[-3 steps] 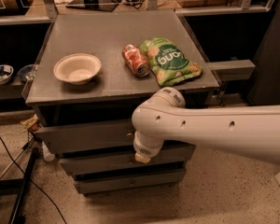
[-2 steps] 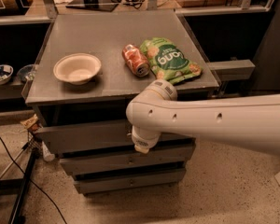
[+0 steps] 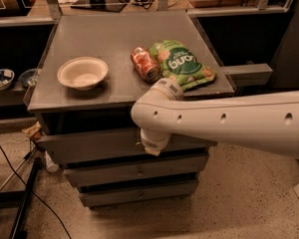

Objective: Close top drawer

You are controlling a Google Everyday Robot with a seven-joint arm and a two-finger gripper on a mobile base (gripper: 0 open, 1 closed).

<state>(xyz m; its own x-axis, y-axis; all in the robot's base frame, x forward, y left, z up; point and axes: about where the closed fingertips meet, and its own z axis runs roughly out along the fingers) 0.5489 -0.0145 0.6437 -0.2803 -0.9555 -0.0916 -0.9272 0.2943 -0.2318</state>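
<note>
Keep the gripper [image 3: 151, 147] square: low at frame centre, at the tip of the bent white arm [image 3: 224, 121], right by the small metal knob [image 3: 138, 144] of the wide shallow grey wooden top drawer [image 3: 89, 146], closed, with no telling whether holding anything or touching yet. Push straight and level into the middle of that front panel, proud of the two slimmer grey drawer fronts [image 3: 134, 171] beneath, to avoid skewing either end. Ease off once flush, sparing the pale bowl [image 3: 82, 72], red can [image 3: 145, 63] and green snack bag [image 3: 182, 63] on top a jolt.
</note>
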